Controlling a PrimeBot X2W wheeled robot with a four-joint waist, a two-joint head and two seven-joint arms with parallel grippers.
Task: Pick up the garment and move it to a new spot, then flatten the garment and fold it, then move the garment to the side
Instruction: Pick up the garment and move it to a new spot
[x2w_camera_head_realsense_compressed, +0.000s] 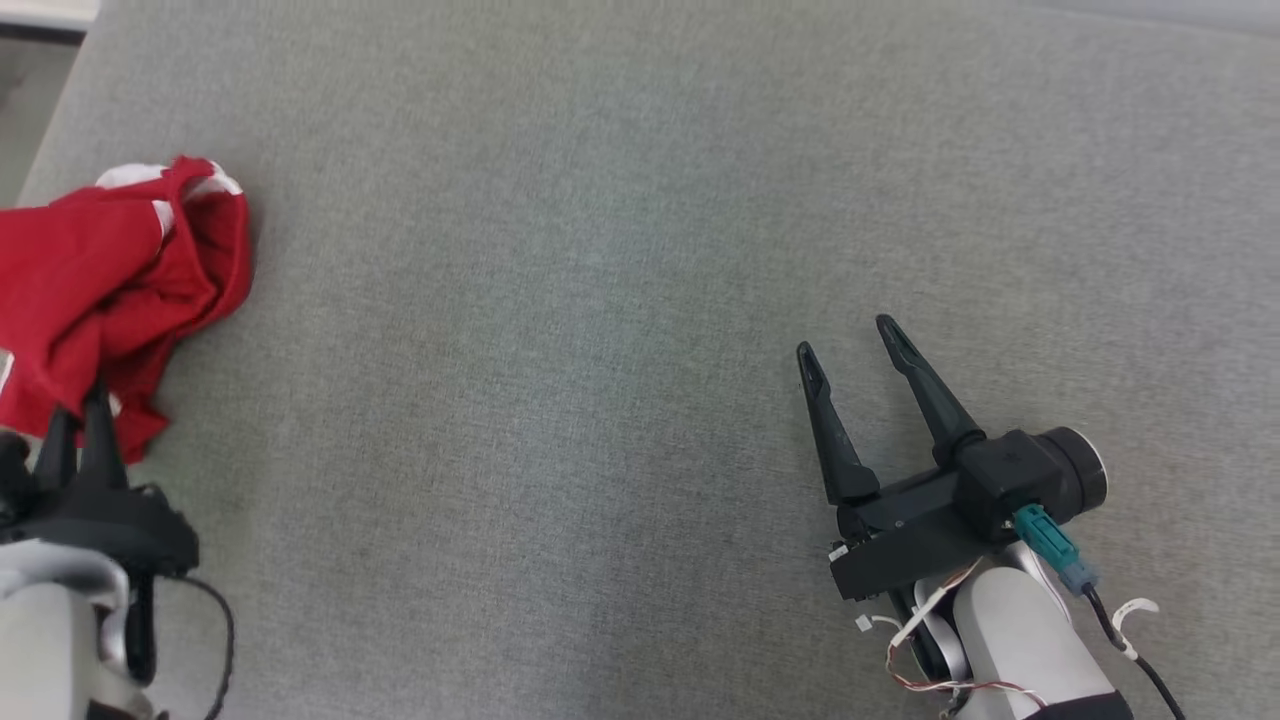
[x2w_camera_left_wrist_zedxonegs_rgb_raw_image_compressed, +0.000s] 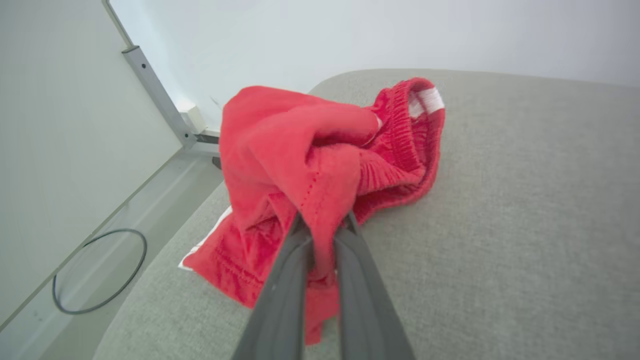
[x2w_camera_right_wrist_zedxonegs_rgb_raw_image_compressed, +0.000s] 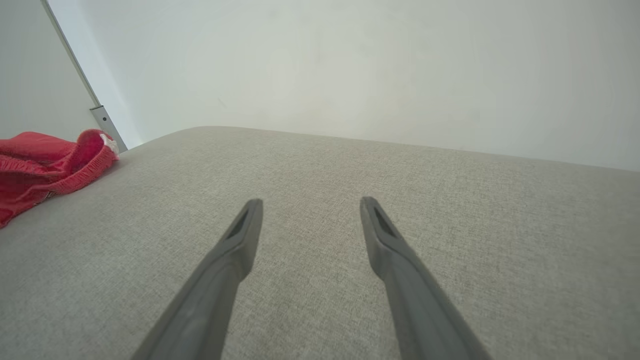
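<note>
Black fingers of the left claw (x2w_camera_left_wrist_zedxonegs_rgb_raw_image_compressed: 324, 225) pinch tight on a fold of the red garment (x2w_camera_left_wrist_zedxonegs_rgb_raw_image_compressed: 295, 145), crumpled, ribbed waistband and white patch showing, at the left edge of the grey cushion (x2w_camera_left_wrist_zedxonegs_rgb_raw_image_compressed: 500, 200). Well apart, the right claw (x2w_camera_head_realsense_compressed: 849, 340) hovers spread wide, holding nothing.

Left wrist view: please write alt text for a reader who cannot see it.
The left hand is shut on a crumpled red garment with white trim, pinching a fold between its two dark fingers. The garment lies near an edge of a grey fabric surface, with a pale wall behind.
</note>
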